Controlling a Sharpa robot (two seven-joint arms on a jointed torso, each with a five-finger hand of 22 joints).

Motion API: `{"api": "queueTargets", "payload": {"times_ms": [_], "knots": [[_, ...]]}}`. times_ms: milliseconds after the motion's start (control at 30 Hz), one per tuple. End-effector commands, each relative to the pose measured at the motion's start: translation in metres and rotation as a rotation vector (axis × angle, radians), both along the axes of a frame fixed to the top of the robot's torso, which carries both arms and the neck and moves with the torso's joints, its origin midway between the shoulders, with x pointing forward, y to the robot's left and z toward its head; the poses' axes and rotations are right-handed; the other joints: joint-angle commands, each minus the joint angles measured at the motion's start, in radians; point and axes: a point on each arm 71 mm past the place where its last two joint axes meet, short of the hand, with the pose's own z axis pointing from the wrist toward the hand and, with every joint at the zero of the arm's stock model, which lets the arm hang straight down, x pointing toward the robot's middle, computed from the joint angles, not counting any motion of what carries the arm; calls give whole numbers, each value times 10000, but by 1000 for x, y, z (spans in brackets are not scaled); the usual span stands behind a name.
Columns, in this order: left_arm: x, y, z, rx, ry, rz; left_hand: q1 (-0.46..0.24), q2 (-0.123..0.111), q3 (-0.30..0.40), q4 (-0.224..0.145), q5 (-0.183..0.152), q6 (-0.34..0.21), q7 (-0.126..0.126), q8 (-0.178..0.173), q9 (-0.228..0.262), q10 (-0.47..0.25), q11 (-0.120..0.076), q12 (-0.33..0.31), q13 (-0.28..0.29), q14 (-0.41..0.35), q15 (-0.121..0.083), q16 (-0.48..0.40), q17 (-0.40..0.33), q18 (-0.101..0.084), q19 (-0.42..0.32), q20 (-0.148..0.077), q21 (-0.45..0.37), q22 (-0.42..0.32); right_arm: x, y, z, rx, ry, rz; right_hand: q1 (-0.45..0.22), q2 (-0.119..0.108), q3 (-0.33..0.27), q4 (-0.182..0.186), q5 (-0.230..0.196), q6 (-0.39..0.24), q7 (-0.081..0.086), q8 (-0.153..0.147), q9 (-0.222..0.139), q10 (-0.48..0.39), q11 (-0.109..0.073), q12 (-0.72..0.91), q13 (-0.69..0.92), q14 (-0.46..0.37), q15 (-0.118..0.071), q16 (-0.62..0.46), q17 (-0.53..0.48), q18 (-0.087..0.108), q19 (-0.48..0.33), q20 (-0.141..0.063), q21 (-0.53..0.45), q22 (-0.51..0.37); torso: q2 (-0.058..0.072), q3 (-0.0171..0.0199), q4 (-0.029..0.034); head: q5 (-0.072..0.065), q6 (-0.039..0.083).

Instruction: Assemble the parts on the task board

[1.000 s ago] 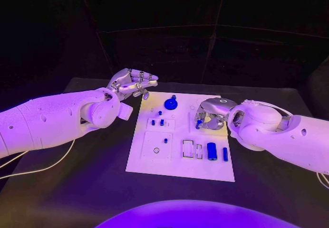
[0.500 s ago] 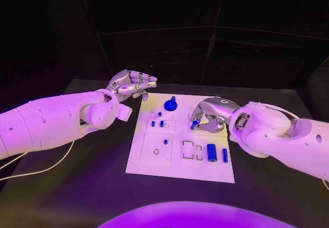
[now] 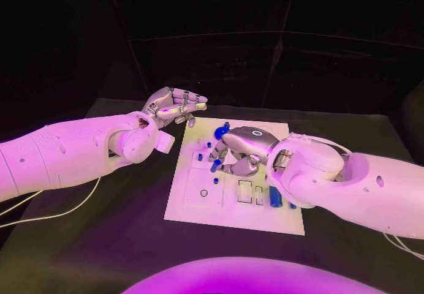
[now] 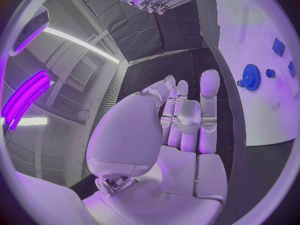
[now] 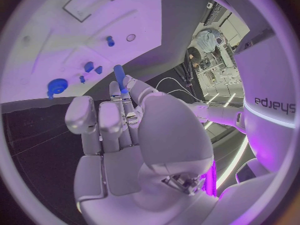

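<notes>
The white task board [image 3: 231, 215] lies mid-table. My right hand [image 3: 240, 149] hovers over its left middle and pinches a slim blue peg [image 3: 215, 165] [image 5: 119, 78] between thumb and fingertips, the peg's end pointing down at the board [image 5: 62, 50]. A blue gear [image 3: 221, 130] [image 5: 57, 86] [image 4: 251, 77] stands at the board's far end. Small blue pegs [image 3: 200, 157] stand near it, and a blue cylinder [image 3: 275, 197] lies on the right side. My left hand [image 3: 177, 105] [image 4: 181, 120] hangs off the board's far left corner, fingers curled in, holding nothing.
A rectangular slot [image 3: 244, 191] and a round hole [image 3: 204, 193] [image 5: 130, 37] mark the board's near half. A pale cable [image 3: 62, 214] trails over the black table under my left arm. The right forearm [image 3: 353, 184] covers the board's right edge.
My right hand has carried the blue peg leftward across the board, from its right side to its left middle. The left hand has stayed about where it was.
</notes>
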Motion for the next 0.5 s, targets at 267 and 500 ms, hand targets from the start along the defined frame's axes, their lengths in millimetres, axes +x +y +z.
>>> {"api": "queueTargets", "payload": {"times_ms": [267,500], "knots": [[1,-5,1,-116,-45,-168,54,29,76,-10,13,-47,-10,59,-9,-68,-14,54,10,-78,17,-41,-2,163,-28,18,-47,-10,-9,24,-30,-145,447,1042,95,-51,79,-15,54,81,20,2,1,43,17,-65,-16,32,-64,17,-10,-106,64,-6,76,18,-2,-3,-28,179,-110],[1,-5,1,-118,-45,-178,54,29,76,-10,13,-47,-10,59,-9,-68,-14,54,10,-78,17,-41,-2,163,-28,18,-47,-10,-10,28,-47,-490,746,1160,97,-53,82,-18,56,79,22,-1,0,43,18,-70,-16,33,-64,22,-2,-105,62,-6,75,16,-2,8,-16,222,-145]]}}
